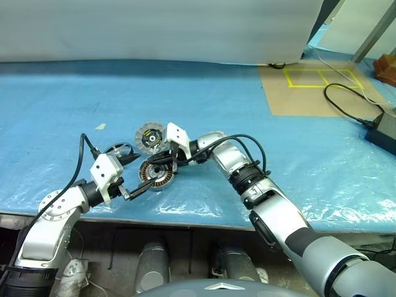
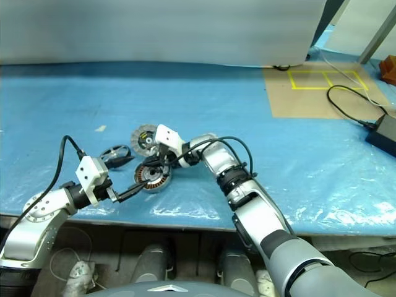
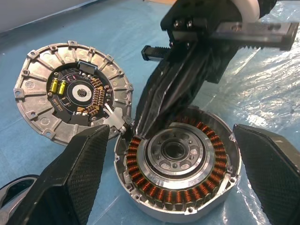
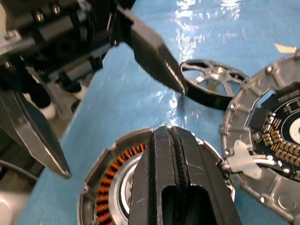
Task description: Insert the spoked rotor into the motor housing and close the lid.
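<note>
Nearest the tabletop's (image 1: pixel 291 105) front edge, the left gripper (image 1: pixel 137 190) reaches in level from the left with its two black fingers (image 3: pixel 75 173) spread wide, one to each side of the motor housing (image 1: pixel 156 175) and holding nothing. That housing lies open face up on the blue sheet (image 1: pixel 204 93), its ring of copper-brown windings and central hub showing. Above it, the right gripper (image 1: pixel 171 163) comes in from the right, its fingers (image 4: pixel 176 178) pressed together with nothing between them, their tips over the housing's far rim; whether they touch it I cannot tell. Just beyond, the lid (image 1: pixel 149 137) lies with its inner side up, dark centre and yellow-green parts showing, right against the housing's rim. Left of the lid, near the left wrist, the spoked rotor (image 1: pixel 117 150) rests flat on the sheet, outside the housing. Farther off to the right, a black cable (image 1: pixel 346 102) crosses a brown tabletop patch marked with yellow tape (image 1: pixel 322 77).
</note>
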`<state>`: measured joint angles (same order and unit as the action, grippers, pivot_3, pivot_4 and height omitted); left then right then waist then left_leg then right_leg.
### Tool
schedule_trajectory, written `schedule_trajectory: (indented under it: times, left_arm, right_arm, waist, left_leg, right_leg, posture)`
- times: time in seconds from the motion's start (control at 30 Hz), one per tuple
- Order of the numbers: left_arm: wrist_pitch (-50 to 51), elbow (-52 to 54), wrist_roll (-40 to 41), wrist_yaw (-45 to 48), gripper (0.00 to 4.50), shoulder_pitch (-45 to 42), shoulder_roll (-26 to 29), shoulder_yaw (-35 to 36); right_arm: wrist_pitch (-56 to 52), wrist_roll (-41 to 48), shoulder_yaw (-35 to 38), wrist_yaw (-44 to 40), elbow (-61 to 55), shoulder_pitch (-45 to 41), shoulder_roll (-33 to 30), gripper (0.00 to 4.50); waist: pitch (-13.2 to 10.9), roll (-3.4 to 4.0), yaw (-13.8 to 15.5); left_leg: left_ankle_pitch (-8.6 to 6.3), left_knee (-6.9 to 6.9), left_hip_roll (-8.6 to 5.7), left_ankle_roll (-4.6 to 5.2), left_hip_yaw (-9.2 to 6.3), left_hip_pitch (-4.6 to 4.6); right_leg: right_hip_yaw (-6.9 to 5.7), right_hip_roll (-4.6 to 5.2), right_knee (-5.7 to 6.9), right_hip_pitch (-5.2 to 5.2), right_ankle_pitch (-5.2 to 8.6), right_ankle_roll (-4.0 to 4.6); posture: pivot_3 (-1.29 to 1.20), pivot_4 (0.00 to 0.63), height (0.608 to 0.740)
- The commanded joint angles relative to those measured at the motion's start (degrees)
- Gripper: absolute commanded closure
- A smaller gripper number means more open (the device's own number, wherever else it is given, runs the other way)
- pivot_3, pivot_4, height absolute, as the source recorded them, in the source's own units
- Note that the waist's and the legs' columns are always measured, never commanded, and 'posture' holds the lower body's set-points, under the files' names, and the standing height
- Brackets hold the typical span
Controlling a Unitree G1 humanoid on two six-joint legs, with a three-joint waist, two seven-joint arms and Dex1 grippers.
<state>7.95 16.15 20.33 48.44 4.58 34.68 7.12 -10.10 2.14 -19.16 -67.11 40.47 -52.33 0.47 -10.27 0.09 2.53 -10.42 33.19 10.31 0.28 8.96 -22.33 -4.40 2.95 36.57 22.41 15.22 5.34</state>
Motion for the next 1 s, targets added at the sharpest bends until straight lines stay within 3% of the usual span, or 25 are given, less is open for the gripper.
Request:
schedule_trajectory:
  times: [0.03,0.63,0.73,1.0]
  left_arm:
    - [-0.9,0.7,0.5,0.2,0.03,-0.1,0.1,0.5]
    - [-0.7,0.9,0.5,0.0,0.03,-0.2,0.4,0.9]
    - [-0.6,1.0,0.4,-0.1,0.03,-0.3,0.2,0.5]
    - [-0.7,0.8,0.3,0.0,0.03,-0.7,0.0,-0.1]
  right_arm:
    - [2.1,-1.2,-1.7,-0.4,-0.7,0.8,0.2,4.49]
    - [7.5,-4.5,-2.5,4.6,7.8,0.7,2.3,4.49]
    - [6.2,-4.9,-1.2,8.8,10.5,-0.8,3.2,4.49]
    - [-2.4,-1.1,0.5,1.7,6.3,0.0,2.4,4.49]
  waist:
    - [0.0,0.0,0.0]
    - [0.0,0.01,-0.1]
    - [0.0,0.01,-0.2]
    - [0.0,0.02,0.2]
  left_leg:
    - [0.0,0.0,0.0,0.0,0.0,0.0]
    - [0.0,-0.05,0.01,-0.01,0.09,0.29]
    - [0.0,-0.05,0.01,-0.01,0.12,0.32]
    - [0.0,-0.08,0.01,-0.02,0.19,0.3]
  right_leg:
    - [0.0,0.0,0.0,0.01,0.0,0.0]
    - [0.1,0.0,0.04,-0.15,0.0,0.01]
    - [0.13,0.0,0.06,-0.14,0.0,0.01]
    - [0.18,0.0,0.03,-0.13,0.01,0.01]
  posture:
    - [0.0,0.15,0.74]
    - [0.0,0.15,0.74]
    - [0.0,0.15,0.74]
    - [0.0,0.15,0.74]
